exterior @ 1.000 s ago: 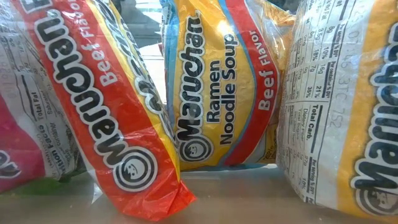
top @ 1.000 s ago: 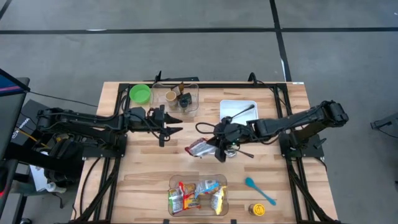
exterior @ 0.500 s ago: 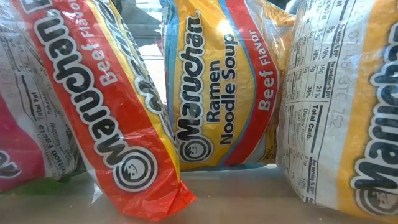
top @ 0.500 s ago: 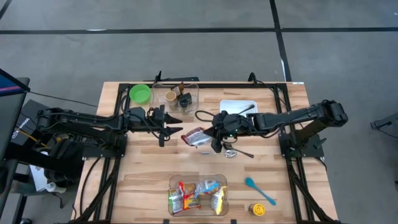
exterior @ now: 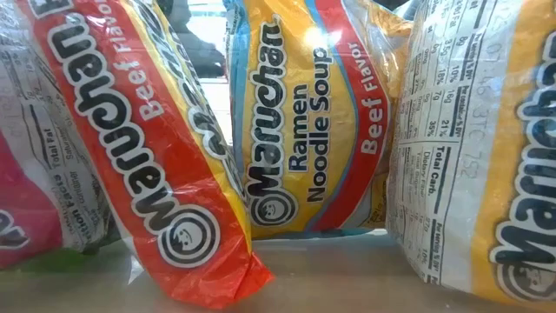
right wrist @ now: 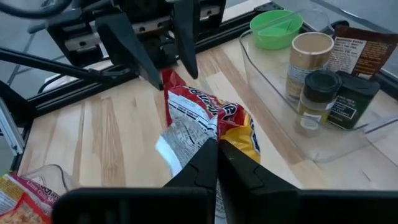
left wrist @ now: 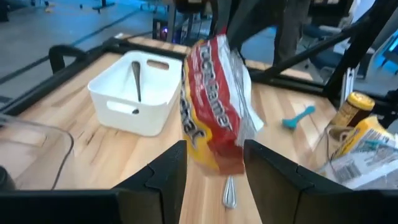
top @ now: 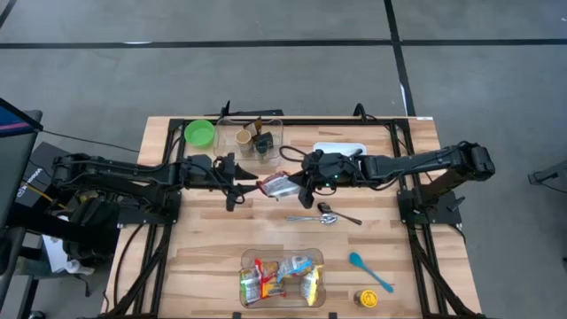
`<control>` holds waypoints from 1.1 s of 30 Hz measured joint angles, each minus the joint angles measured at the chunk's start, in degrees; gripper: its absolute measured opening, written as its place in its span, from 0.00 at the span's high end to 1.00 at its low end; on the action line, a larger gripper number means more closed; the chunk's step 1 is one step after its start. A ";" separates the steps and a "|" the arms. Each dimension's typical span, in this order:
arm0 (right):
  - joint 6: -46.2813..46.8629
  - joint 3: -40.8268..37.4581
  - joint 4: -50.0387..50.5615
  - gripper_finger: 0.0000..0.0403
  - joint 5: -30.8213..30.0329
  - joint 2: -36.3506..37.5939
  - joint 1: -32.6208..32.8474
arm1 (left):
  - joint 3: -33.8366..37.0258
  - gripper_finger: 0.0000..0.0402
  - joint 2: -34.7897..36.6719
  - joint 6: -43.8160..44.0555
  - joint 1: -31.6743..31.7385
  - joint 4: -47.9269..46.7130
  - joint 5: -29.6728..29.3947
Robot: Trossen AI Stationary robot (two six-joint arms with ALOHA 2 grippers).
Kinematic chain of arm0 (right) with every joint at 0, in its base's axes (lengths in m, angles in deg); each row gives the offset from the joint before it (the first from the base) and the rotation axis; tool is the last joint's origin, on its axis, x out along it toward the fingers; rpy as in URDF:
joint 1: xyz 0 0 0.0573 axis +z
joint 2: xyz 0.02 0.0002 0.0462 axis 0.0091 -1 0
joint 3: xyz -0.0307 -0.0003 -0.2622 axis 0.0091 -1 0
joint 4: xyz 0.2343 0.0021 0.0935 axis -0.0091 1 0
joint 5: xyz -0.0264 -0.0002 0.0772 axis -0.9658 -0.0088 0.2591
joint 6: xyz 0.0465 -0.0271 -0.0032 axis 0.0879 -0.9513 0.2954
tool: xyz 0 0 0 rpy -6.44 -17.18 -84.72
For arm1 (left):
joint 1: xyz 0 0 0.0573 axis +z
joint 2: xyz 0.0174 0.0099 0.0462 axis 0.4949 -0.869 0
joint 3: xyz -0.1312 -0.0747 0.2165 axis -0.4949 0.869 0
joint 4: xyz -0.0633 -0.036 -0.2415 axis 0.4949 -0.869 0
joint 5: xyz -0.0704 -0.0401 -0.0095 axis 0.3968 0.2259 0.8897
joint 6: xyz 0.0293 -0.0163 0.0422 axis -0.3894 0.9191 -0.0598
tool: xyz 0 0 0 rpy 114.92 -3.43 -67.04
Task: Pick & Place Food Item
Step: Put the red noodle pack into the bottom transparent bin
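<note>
Ramen packet hangs above the table centre, between left gripper and right gripper; spoon lies just nearer the front edge; packet bin at the front edge; bowl by the back-left corner.

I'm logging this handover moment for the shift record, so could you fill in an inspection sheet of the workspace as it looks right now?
Surface: wooden table, no spills seen.
Job's things: ramen packet held above the table between the two arms; clear bin of more packets at the near edge.
Clutter: white tray, metal spoons, teal spoon, yellow-lidded jar, green bowl, clear container of spice jars.
Grippers: right gripper shut on the ramen packet; left gripper open, its fingers either side of the packet's end.
Cables: black cable leading off the table's left side.
Surroundings: grey floor with dark lines; equipment beside the left arm.
</note>
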 joint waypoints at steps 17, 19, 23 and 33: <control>0.02 0.00 -0.46 0.99 0.03 -0.02 0.20 | 0.04 0.62 -0.59 -0.03 0.00 -1.99 0.02; 0.02 0.00 -0.46 0.99 0.12 0.00 0.20 | 0.03 0.60 -1.09 -0.05 0.00 -1.86 0.02; 0.02 0.00 -0.52 0.99 0.18 -0.01 0.20 | -0.02 0.54 -1.95 -0.05 0.00 -0.52 0.02; 0.02 0.00 -0.90 0.99 0.21 -0.01 0.20 | 0.04 0.37 -6.30 0.04 0.00 5.23 0.04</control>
